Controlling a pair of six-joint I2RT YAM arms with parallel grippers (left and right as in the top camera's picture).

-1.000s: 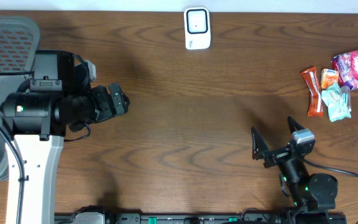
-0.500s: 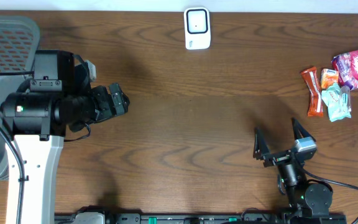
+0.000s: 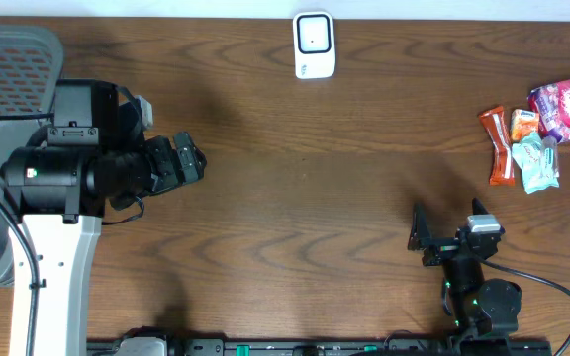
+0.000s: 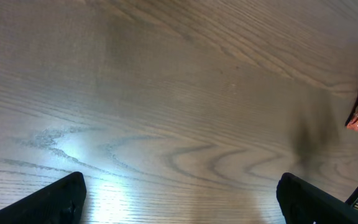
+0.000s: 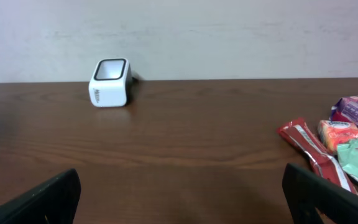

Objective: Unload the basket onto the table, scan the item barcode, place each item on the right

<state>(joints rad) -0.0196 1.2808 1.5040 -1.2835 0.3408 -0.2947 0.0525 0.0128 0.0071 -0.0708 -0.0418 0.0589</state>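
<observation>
Rightward, a long red wrapper (image 3: 500,146) lies beside pastel packets (image 3: 537,163); left gripper (image 4: 188,208) and right gripper (image 3: 447,213) both spread.

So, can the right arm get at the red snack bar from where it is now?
Probably yes: the right gripper is open, and only bare table lies between it and the red snack bar.

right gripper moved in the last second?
Yes. The right gripper straightened and drew slightly back toward the near table edge, away from the scanner.
</observation>
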